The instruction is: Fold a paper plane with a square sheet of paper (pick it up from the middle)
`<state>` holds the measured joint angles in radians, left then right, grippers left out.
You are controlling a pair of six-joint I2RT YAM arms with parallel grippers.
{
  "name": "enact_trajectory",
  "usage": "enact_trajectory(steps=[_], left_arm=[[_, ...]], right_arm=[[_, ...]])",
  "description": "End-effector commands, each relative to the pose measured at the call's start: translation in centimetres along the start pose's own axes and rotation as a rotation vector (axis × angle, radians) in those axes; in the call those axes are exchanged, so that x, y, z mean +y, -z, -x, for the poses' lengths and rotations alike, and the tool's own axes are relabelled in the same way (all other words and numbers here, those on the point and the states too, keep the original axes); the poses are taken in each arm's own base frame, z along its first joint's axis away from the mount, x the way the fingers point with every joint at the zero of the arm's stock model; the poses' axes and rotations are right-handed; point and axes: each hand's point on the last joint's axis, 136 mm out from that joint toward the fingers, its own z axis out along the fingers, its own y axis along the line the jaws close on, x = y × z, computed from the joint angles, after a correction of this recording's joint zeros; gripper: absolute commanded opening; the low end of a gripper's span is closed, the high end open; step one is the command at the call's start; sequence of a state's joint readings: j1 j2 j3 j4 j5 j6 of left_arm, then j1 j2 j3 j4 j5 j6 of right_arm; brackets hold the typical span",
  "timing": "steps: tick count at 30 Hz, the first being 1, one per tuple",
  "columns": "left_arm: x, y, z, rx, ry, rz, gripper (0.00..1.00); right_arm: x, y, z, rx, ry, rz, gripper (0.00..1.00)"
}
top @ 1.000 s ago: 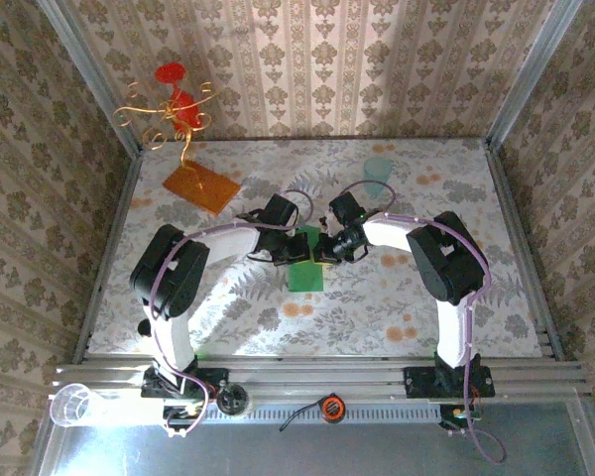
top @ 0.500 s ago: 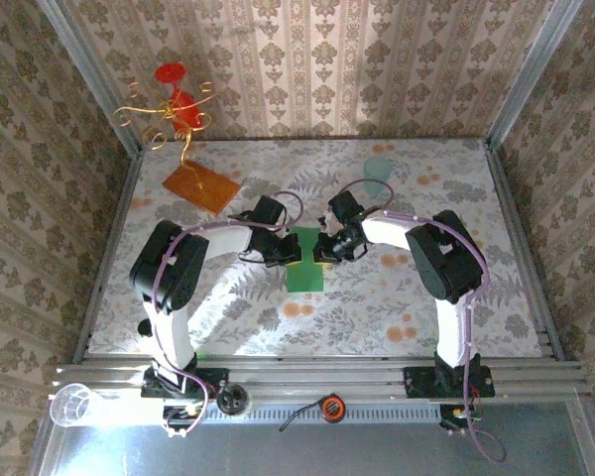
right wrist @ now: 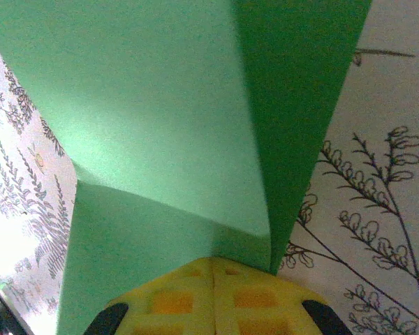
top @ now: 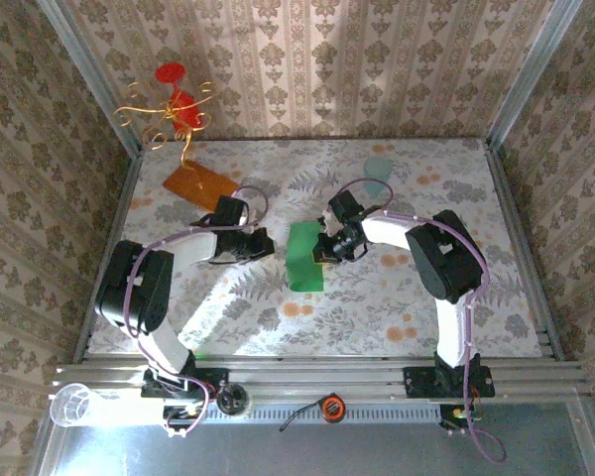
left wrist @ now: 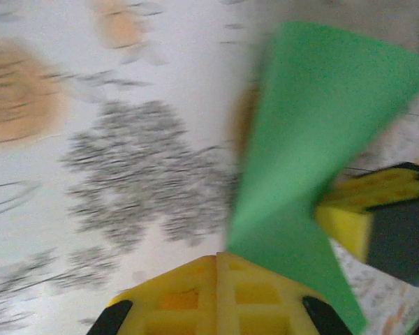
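Pinching paper plane point(top: 302, 264), right claw point(top: 323, 250) closed

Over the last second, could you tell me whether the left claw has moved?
Yes: the left claw has drawn back leftward from the paper plane, toward the orange-brown board.

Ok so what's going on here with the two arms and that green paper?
Two robot arms are folding a green paper into a plane in the middle of the table. The right gripper is shut on the paper's right edge, pinning a creased flap. The left gripper is shut too, but from above it sits off to the paper's left, apart from it. The paper shows folds and a slanted top, not a finished dart shape.
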<state>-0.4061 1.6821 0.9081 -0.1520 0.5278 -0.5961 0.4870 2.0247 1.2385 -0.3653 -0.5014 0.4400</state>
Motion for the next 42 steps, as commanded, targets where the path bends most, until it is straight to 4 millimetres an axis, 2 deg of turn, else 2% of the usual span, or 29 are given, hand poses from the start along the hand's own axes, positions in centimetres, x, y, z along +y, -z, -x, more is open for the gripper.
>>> enact_trajectory(steps=[1,3,6,9,11,16,18,20,23,26,29,31,33,34,37,42], left_arm=[[-3.9,-1.5,0.2,0.003,-0.049,-0.116,0.0],[-5.1,-3.4,-0.2,0.036,-0.046,-0.148,0.0],[-5.6,-5.8,-0.3,0.08,-0.017,-0.157,0.0],[-5.3,-7.4,-0.4,0.109,-0.001,-0.152,0.0],[-4.4,-7.7,-0.5,0.117,0.013,-0.131,0.0],[-0.4,-6.9,-0.3,0.107,0.067,-0.071,0.0],[2.2,-5.9,0.1,0.086,0.116,-0.048,0.0],[3.8,-5.1,0.2,0.072,0.153,-0.039,0.0],[4.6,-3.5,0.4,0.047,0.163,-0.042,0.0],[3.0,-2.2,1.2,0.021,0.128,-0.066,0.0],[-0.3,-1.6,1.8,-0.005,0.069,-0.112,0.0],[-2.9,-1.9,1.7,0.005,0.036,-0.173,0.0],[-4.4,-2.8,1.7,0.017,0.026,-0.197,0.0],[-5.6,-3.8,0.9,0.047,0.001,-0.208,0.0],[-5.9,-6.0,0.6,0.09,0.015,-0.202,0.0],[-4.1,-7.7,1.0,0.103,0.047,-0.149,0.0]], right_arm=[[-9.7,-2.0,-9.1,0.293,-0.15,-0.356,0.08],[-9.8,-2.1,-9.2,0.294,-0.154,-0.356,0.08],[-9.9,-2.2,-9.2,0.299,-0.156,-0.362,0.07],[-10.1,-2.2,-9.3,0.304,-0.159,-0.366,0.06],[-10.2,-2.2,-9.4,0.306,-0.16,-0.371,0.06],[-10.9,-2.1,-9.7,0.316,-0.163,-0.392,0.06],[-11.1,-2.0,-9.9,0.32,-0.162,-0.398,0.06],[-11.3,-2.0,-10.0,0.324,-0.164,-0.401,0.06],[-11.4,-1.9,-10.0,0.322,-0.163,-0.406,0.06],[-11.4,-1.9,-10.0,0.321,-0.163,-0.404,0.06],[-11.4,-2.0,-10.0,0.319,-0.163,-0.4,0.05],[-11.4,-2.0,-10.0,0.319,-0.162,-0.4,0.05],[-11.4,-2.1,-10.1,0.321,-0.163,-0.4,0.06],[-11.5,-2.1,-10.2,0.323,-0.164,-0.399,0.05],[-11.4,-2.3,-10.3,0.328,-0.162,-0.391,0.06],[-11.6,-2.1,-10.5,0.325,-0.156,-0.394,0.05]])
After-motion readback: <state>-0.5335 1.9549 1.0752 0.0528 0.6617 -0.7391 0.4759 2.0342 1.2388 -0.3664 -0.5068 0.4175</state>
